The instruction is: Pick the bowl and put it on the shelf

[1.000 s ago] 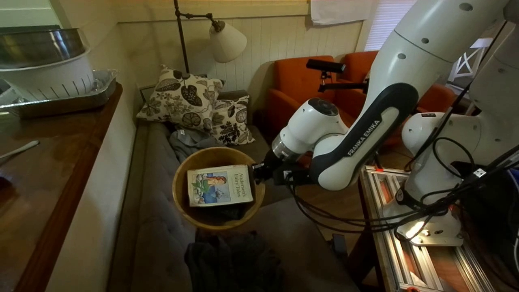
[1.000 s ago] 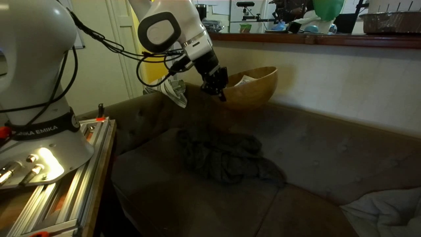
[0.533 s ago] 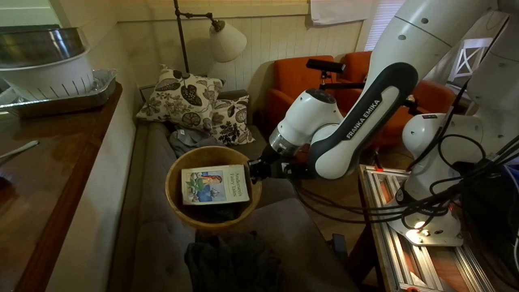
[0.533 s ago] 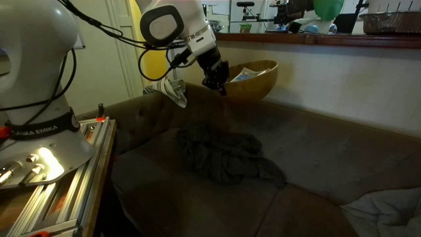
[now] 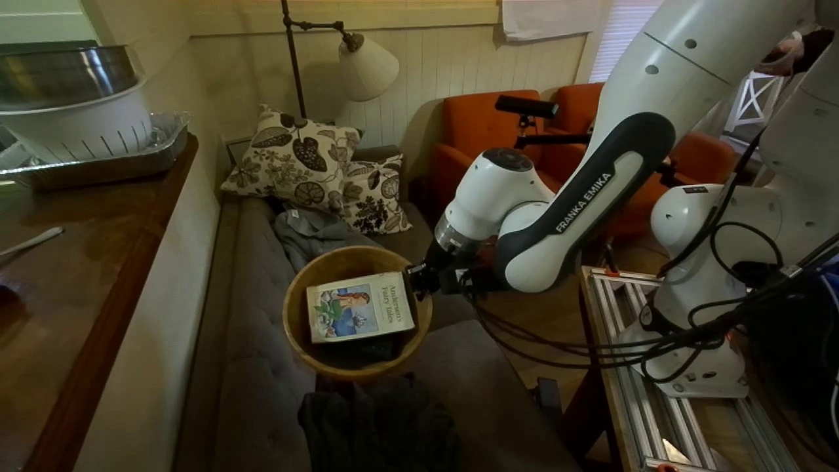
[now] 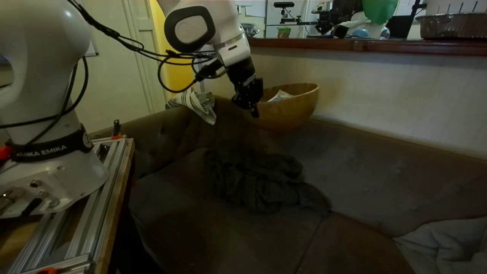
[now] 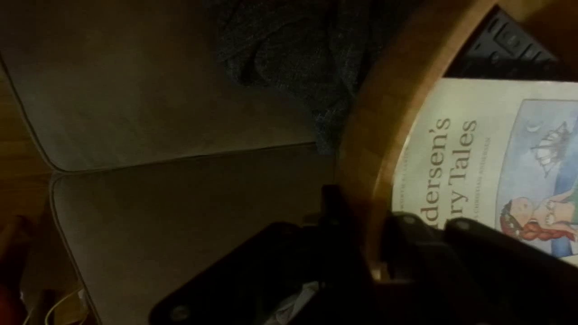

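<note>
The bowl (image 5: 296,321) is wide, round and tan-brown, and holds a book (image 5: 360,308) with a dark object under it. In an exterior view the bowl (image 6: 289,112) hangs in front of the pale wall, above the sofa seat and below the shelf. My gripper (image 5: 417,278) is shut on the bowl's near rim. The gripper (image 6: 254,102) is dark in an exterior view. In the wrist view the fingers of the gripper (image 7: 361,225) lie on both sides of the rim of the bowl (image 7: 406,85). The shelf is the dark-brown ledge (image 5: 124,236), also in an exterior view (image 6: 380,46).
A white ribbed container (image 5: 85,128) in a foil tray (image 5: 131,167) and a spoon (image 5: 33,240) stand on the shelf. The grey sofa (image 6: 361,179) carries a dark cloth (image 6: 258,179) and patterned pillows (image 5: 298,157). A lamp (image 5: 368,69) stands behind.
The gripper and bowl rose about half a second ago and have come down again, ending slightly lower than one second ago. The bowl and book have turned a little. The light on the base has gone out.
</note>
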Action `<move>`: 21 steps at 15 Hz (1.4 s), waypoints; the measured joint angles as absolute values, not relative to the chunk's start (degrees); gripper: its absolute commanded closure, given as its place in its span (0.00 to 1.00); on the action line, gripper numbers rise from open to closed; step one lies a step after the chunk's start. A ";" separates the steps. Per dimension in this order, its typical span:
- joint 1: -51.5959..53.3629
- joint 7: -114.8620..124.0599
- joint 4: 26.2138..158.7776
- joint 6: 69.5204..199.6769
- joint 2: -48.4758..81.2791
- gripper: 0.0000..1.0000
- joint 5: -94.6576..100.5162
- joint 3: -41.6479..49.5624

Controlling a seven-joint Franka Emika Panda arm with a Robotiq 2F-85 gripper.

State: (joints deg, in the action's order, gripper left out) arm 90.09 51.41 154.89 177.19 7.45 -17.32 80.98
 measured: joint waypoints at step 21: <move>120.74 48.61 140.40 177.34 8.84 0.96 -34.56 117.33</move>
